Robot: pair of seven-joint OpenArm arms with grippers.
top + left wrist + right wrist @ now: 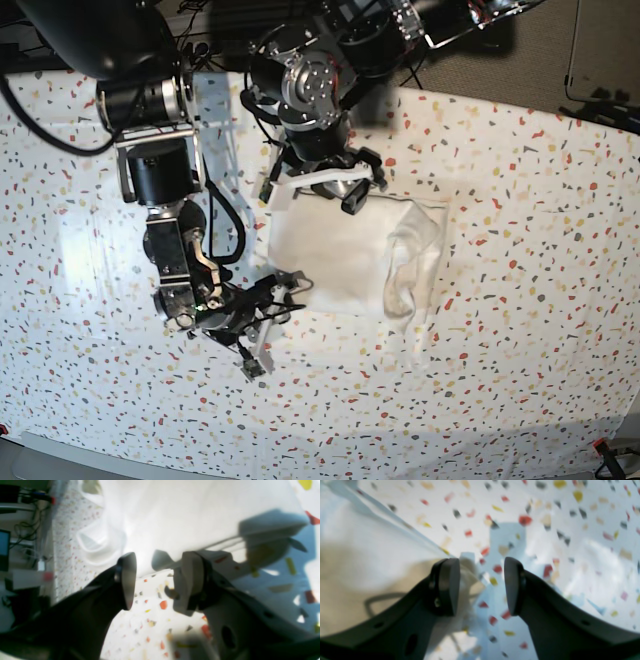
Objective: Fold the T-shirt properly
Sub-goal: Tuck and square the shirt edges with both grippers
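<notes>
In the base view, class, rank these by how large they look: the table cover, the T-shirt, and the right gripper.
1. table cover, spreads over nearly the whole picture.
2. T-shirt, a folded white bundle near the middle.
3. right gripper, the smallest, beside the shirt's near corner.

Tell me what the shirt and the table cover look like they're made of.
Shirt: soft white fabric, likely cotton, matte; it creases and bunches. Table cover: white sheet printed with coloured flecks, probably cloth or plastic film; faint wrinkles, slight sheen.
</notes>
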